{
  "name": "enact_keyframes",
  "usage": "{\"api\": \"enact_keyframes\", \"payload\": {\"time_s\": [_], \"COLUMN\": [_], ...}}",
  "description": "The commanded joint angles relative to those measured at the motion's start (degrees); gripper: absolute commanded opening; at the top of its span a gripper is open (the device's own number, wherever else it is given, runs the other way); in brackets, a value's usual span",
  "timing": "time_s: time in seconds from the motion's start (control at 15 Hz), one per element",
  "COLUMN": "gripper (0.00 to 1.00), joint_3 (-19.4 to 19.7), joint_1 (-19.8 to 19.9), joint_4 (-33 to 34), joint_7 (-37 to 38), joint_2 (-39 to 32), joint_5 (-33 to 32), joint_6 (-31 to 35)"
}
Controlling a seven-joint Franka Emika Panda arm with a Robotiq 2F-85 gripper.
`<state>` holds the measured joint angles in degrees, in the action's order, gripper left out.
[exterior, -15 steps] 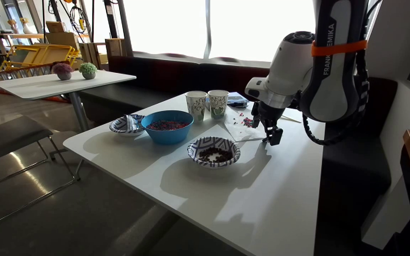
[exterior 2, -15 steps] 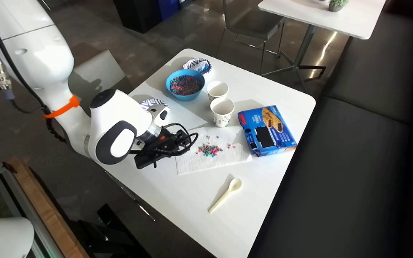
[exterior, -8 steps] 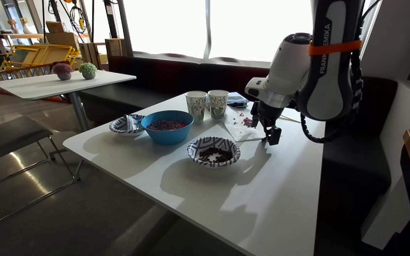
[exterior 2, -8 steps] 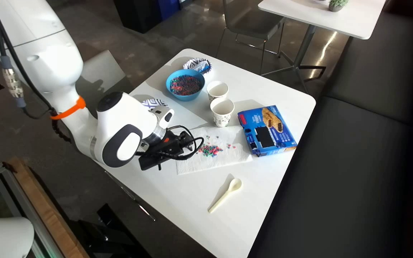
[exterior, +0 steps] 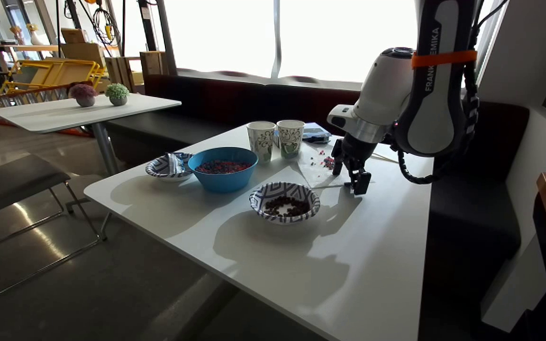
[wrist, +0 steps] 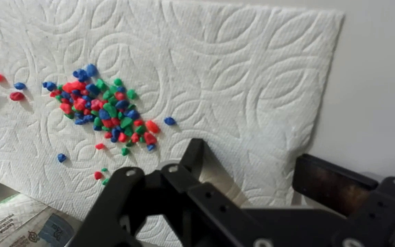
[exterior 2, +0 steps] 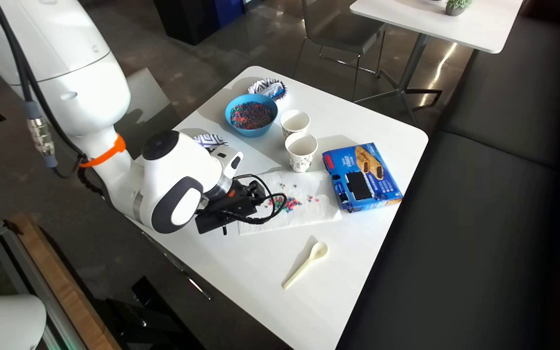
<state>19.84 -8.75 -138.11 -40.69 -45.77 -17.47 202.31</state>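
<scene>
We see the gripper (wrist: 252, 164) with its fingers apart, the edge of a paper towel (wrist: 231, 89) between them; we cannot tell whether they touch it. In the wrist view, a pile of coloured bits (wrist: 110, 109) lies on the towel, up and left of the fingers. In an exterior view, we find a patterned bowl (exterior: 285, 189) near the gripper, to its left.

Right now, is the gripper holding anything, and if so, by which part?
Nothing is held: in the wrist view the gripper stands open, with part of the paper towel showing between its jaws but not pinched.
</scene>
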Motion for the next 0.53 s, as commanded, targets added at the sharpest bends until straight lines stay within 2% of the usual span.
{"api": "enact_keyframes", "payload": {"time_s": [0.0, 0.07, 0.2, 0.27, 0.33, 0.4, 0.47], "gripper": [0.51, 0.53, 0.47, 0.47, 0.42, 0.44, 0.42], "joint_3": [-2.9, -3.4, -4.1, -4.0, -3.8, -3.5, -3.4], "joint_1": [3.6, 4.0, 4.6, 4.3, 3.8, 3.2, 2.9], "joint_4": [0.3, 0.1, -0.3, -0.4, -0.7, -0.9, -1.3], "joint_7": [-1.0, -1.3, -2.2, -2.6, -3.1, -3.5, -3.8], "joint_2": [0.7, 1.1, 2.0, 2.3, 2.7, 3.2, 3.9], "joint_5": [-3.1, -3.7, -4.6, -4.7, -4.6, -4.4, -4.1], "joint_6": [-0.1, -0.2, -1.1, -1.4, -1.7, -2.5, -3.4]}}
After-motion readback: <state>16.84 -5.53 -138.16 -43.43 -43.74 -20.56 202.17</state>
